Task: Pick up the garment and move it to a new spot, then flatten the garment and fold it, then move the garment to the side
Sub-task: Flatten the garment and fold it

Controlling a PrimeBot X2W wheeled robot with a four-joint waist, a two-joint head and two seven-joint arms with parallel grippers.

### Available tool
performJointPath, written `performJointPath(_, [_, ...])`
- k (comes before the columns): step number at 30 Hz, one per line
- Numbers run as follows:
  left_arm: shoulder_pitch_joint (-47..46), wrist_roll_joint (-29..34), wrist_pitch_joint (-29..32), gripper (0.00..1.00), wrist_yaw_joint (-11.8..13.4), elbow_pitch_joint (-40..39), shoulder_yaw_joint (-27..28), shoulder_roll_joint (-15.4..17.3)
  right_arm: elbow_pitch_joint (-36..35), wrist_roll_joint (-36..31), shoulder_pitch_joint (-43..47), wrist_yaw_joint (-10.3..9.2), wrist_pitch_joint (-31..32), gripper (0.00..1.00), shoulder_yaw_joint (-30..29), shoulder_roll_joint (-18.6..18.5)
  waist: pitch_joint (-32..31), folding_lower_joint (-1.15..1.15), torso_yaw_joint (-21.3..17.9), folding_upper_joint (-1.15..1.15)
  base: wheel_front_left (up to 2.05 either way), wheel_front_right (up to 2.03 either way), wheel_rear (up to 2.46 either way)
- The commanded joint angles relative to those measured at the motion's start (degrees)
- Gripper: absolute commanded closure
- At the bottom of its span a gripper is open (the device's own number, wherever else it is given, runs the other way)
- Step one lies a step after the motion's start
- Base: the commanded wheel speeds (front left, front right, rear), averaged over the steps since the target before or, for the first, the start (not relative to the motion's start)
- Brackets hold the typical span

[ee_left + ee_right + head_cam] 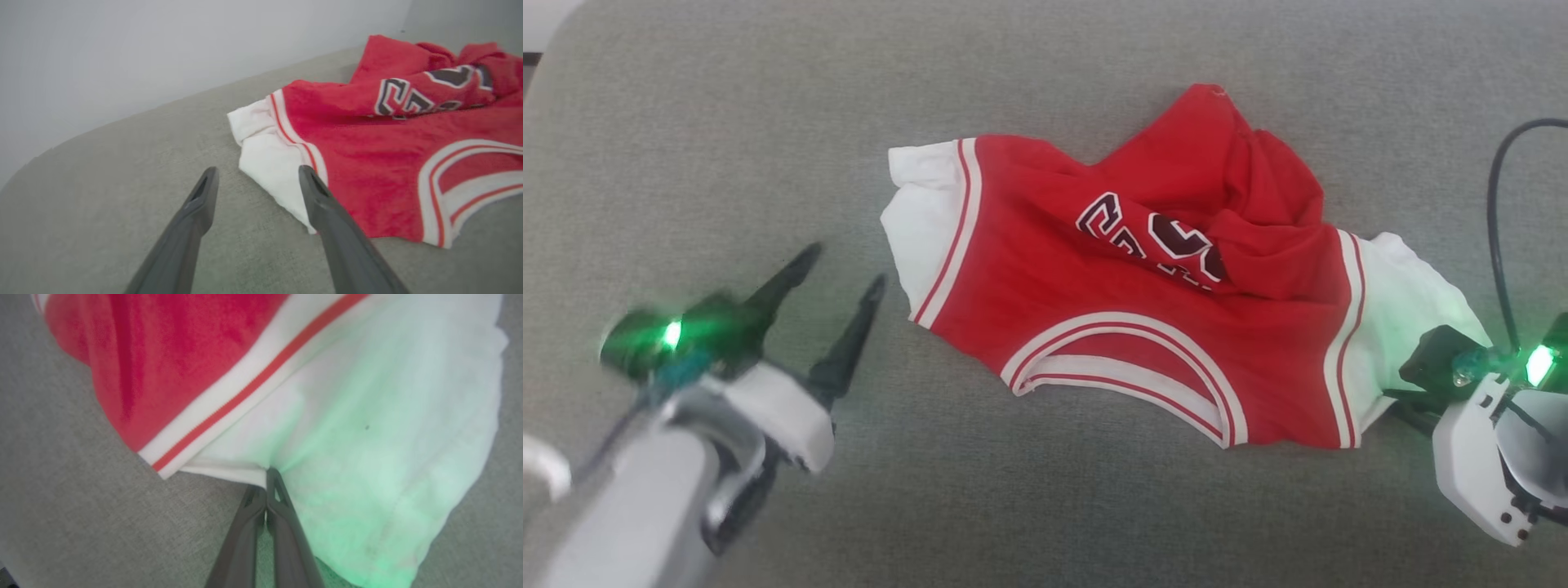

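Note:
The garment [1111,327], a red jersey with white sleeves and a black 23, lies crumpled on the grey cushion [727,139], collar toward me and the upper part bunched. My left gripper [841,269] hovers open just left of the left white sleeve [919,229]. In the left wrist view its fingers [257,171] spread apart before that sleeve [273,163], the right finger overlapping the sleeve's edge. My right gripper [1409,400] sits at the right white sleeve [1405,302]. In the right wrist view its fingers [267,486] are pressed together on the sleeve's hem [367,416].
A black cable [1499,229] loops down to the right arm at the far right. The grey cushion curves away at its back left corner [556,49]. A pale wall [163,49] rises behind the cushion in the left wrist view.

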Motion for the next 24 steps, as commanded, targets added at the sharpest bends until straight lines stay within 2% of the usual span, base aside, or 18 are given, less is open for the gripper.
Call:
performJointPath(1, [-2.8, -2.6, 2.1, 0.00, -0.1, -0.8, -1.9, 2.1, 1.7, 0.1, 0.5, -0.55, 0.4, 1.00, 1.3, 0.2, 0.3, 0.00, -0.4, 0.00, 0.00, 0.00, 0.00])
performJointPath(6, [-13.6, -13.6, 14.4, 0.00, -0.1, -5.4, -19.2, 15.9, 2.3, -0.5, -2.0, -0.58, -0.2, 1.00, 2.4, 1.6, 1.8, 0.00, -1.9, 0.00, 0.00, 0.00, 0.00])
performJointPath(8, [-17.9, -17.5, 18.5, 0.00, -0.1, -6.1, -24.5, 19.8, 2.3, -0.6, -3.0, -0.60, -0.5, 1.00, 2.8, 2.1, 2.6, 0.00, -2.5, 0.00, 0.00, 0.00, 0.00])
performJointPath(9, [-19.7, -20.0, 20.3, 0.00, -0.1, -6.4, -27.1, 20.7, 2.4, -0.8, -3.6, -0.63, -0.7, 1.00, 2.8, 2.2, 3.0, 0.00, -2.7, 0.00, 0.00, 0.00, 0.00])
performJointPath(12, [-24.7, -28.6, 25.0, 0.00, -0.1, -4.7, -31.0, 21.5, 2.6, -0.9, -4.9, -0.73, -1.0, 1.00, 3.0, 2.4, 4.0, 0.00, -3.2, 0.00, 0.00, 0.00, 0.00])
performJointPath(14, [-28.0, -30.9, 28.2, 0.00, -0.1, -3.3, -34.1, 22.2, 2.6, -1.1, -5.8, -0.77, -1.0, 1.00, 3.3, 2.5, 4.9, 0.00, -3.6, 0.00, 0.00, 0.00, 0.00])
performJointPath(23, [-35.6, -45.5, 36.3, 0.00, -0.2, 3.7, -41.4, 19.2, 2.7, -1.4, -8.7, -1.06, -0.9, 1.00, 4.9, 3.2, 7.4, 0.00, -4.7, 0.00, 0.00, 0.00, 0.00])
performJointPath(24, [-36.1, -46.7, 36.2, 0.08, -0.2, 3.8, -41.6, 18.9, 2.7, -1.4, -9.0, -1.06, -1.0, 1.00, 5.1, 3.3, 7.5, 0.00, -4.7, 0.00, 0.00, 0.00, 0.00])
